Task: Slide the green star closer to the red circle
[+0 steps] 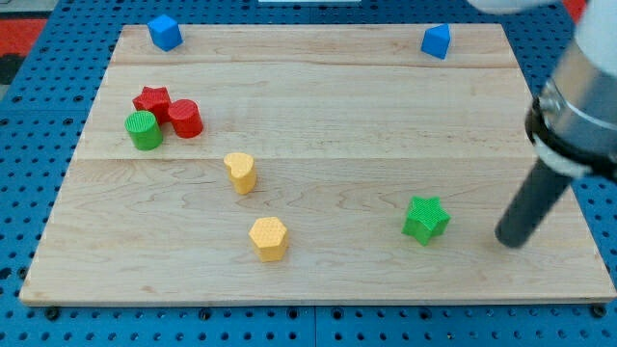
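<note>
Yellow hexagon (269, 238): nearest you, left of the green star (425, 219).
Tip (512, 240): plain rod, no jaws; just right of the star, apart.
Red circle (185, 119): far upper left.
Progress: you've nearly all remaining.

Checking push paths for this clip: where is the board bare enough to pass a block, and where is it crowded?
Bare: the wide band between the green star and the yellow blocks, and the stretch between the two blue blocks. Crowded: the red circle, red star and green cylinder bunch together. My tip sits right of the green star.
</note>
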`<action>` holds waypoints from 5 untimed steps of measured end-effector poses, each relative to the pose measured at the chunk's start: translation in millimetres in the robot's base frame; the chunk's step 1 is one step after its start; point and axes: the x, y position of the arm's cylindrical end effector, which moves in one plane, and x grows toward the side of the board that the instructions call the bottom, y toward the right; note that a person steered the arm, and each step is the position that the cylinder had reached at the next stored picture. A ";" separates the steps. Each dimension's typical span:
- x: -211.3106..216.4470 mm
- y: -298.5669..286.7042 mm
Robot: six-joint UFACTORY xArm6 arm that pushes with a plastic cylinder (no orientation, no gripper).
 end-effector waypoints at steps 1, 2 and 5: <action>-35.5 -74.1; -108.0 -161.3; -56.5 -183.7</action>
